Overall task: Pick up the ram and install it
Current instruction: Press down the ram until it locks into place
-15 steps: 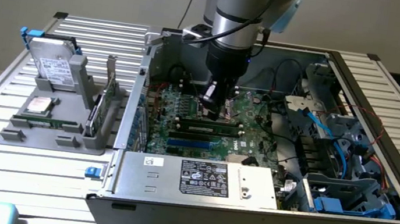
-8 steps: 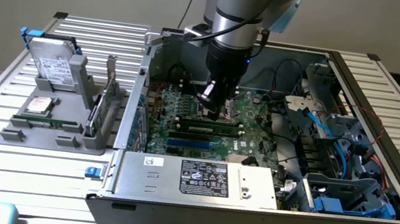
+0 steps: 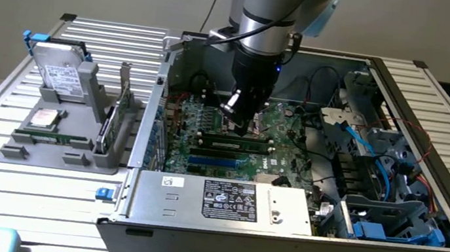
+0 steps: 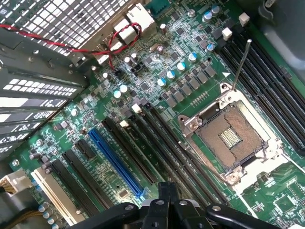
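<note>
The ram (image 3: pixel 235 146), a long narrow stick with dark chips, lies along a memory slot of the green motherboard (image 3: pixel 295 132) inside the open computer case (image 3: pixel 280 239), with white clips at both its ends. My gripper (image 3: pixel 240 128) points down right above the stick's middle, fingers shut with nothing between them. I cannot tell whether the tips touch the ram. In the wrist view the shut gripper (image 4: pixel 167 198) hangs over the long black slots (image 4: pixel 157 148) beside a blue slot (image 4: pixel 116 164). The ram itself is visible there.
Left of the case, a grey fixture (image 3: pixel 53 155) holds a silver hard drive (image 3: pixel 60 73), an upright expansion card (image 3: pixel 121 108), a square chip (image 3: pixel 45 117) and a narrow green strip (image 3: pixel 51 138). The open processor socket (image 4: pixel 233 138) has a raised lever. Cables and drive bays (image 3: pixel 392 189) fill the case's right.
</note>
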Tool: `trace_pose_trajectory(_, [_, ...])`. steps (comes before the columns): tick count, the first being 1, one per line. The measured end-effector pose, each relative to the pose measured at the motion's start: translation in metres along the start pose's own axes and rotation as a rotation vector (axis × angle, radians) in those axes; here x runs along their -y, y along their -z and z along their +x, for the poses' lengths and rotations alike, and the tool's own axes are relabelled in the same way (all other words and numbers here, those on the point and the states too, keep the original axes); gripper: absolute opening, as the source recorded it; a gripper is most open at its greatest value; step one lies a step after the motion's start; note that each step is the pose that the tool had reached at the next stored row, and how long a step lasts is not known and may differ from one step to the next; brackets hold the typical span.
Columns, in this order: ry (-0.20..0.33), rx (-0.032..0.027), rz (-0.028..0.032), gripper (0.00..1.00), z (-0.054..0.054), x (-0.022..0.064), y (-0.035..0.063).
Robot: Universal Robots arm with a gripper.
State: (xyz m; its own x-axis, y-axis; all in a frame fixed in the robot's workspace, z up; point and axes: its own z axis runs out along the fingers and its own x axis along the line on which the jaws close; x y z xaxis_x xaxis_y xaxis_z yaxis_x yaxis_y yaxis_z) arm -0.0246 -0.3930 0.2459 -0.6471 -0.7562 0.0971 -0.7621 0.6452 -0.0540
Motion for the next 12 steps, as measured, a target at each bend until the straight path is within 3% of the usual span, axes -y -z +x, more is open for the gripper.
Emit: trace_pose_trajectory(12, [-0.148,-0.0043,-0.0101,0.11,0.0,0.0,0.0])
